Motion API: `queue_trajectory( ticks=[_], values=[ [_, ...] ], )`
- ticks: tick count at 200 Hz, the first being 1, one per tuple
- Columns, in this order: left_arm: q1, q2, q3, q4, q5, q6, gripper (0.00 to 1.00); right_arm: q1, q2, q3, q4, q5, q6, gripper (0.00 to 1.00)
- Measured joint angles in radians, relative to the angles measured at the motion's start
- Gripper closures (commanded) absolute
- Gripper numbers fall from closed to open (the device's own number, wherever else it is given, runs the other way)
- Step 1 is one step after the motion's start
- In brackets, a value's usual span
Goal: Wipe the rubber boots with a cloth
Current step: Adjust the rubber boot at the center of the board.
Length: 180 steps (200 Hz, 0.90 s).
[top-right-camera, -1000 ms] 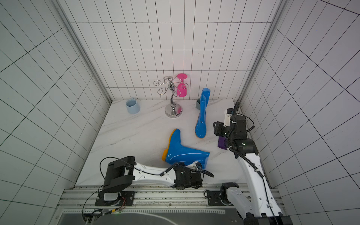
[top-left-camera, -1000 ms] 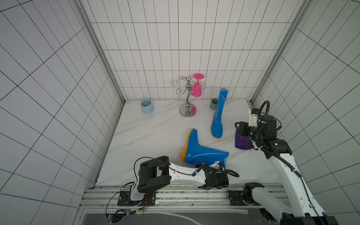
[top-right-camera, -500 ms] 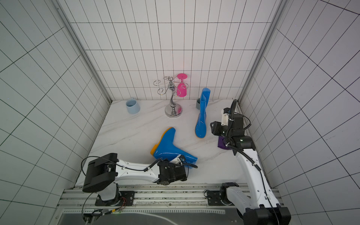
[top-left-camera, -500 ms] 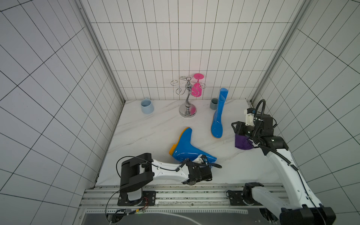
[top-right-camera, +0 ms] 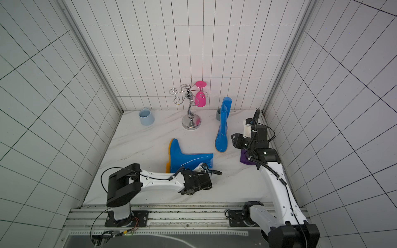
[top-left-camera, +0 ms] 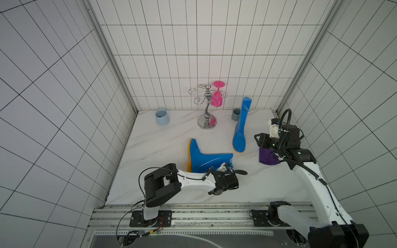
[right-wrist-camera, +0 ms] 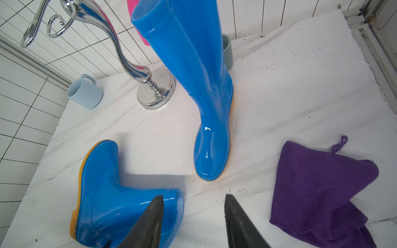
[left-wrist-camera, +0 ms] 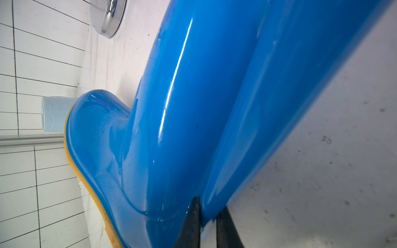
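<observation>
**Two boots, one cloth, and the cloth is just lying there**

Quick count from us.

Boots: two, both glossy blue with orange soles. The lying boot (top-left-camera: pixel 206 160) is on its side near the front of the table (top-left-camera: pixel 159 150), sole to the left and shaft running right. The standing boot (top-left-camera: pixel 241 131) is upright further back, toe toward the front.

Cloth: one, purple. The cloth (top-left-camera: pixel 268 158) is rumpled on the table just right of the standing boot's toe. It touches neither boot and nothing holds it. In both top views the right arm covers part of it.

Cups: two, at the back wall. There's a pale blue mug (top-left-camera: pixel 162 117) near the left corner and a grey cup (top-left-camera: pixel 235 114) tucked just behind the standing boot. Between them is one chrome rack (top-left-camera: pixel 206 111) with one pink glass (top-left-camera: pixel 216 99) hanging upside down.

Grippers: two. The left gripper (left-wrist-camera: pixel 210 204) is down low at the lying boot's shaft. In its wrist view the fingers (left-wrist-camera: pixel 191 223) stand a narrow gap apart with the shaft's edge between them. We can't tell if they're squeezing it or just straddling it. The right gripper (right-wrist-camera: pixel 193 197) hovers over bare table between the lying boot's opening and the cloth, jaws spread with nothing in them.
</observation>
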Motion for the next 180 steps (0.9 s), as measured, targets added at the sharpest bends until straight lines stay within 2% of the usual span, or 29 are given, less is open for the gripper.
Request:
queue_trajectory(
  ticks=[34, 63, 87, 154, 166, 180],
  values=[
    [-0.001, 0.000, 0.001, -0.024, 0.005, -0.011, 0.61, 0.000, 0.000, 0.000, 0.005, 0.000, 0.000, 0.52],
    [-0.002, 0.000, 0.015, -0.068, 0.005, -0.021, 0.55, 0.000, 0.000, 0.000, 0.005, 0.000, 0.000, 0.52],
    [-0.012, -0.008, 0.045, -0.099, 0.004, -0.023, 0.44, 0.000, 0.000, 0.000, 0.005, 0.000, 0.000, 0.52],
    [-0.023, -0.197, 0.074, -0.159, 0.026, -0.008, 0.41, 0.000, 0.003, 0.000, 0.009, 0.000, 0.000, 0.51],
    [0.000, -0.260, 0.065, -0.154, 0.044, -0.009, 0.41, 0.000, 0.005, 0.000, 0.010, 0.000, 0.000, 0.51],
    [0.077, -0.364, 0.028, -0.122, 0.090, -0.008, 0.41, 0.000, 0.012, 0.000, 0.012, 0.000, 0.000, 0.51]
  ],
)
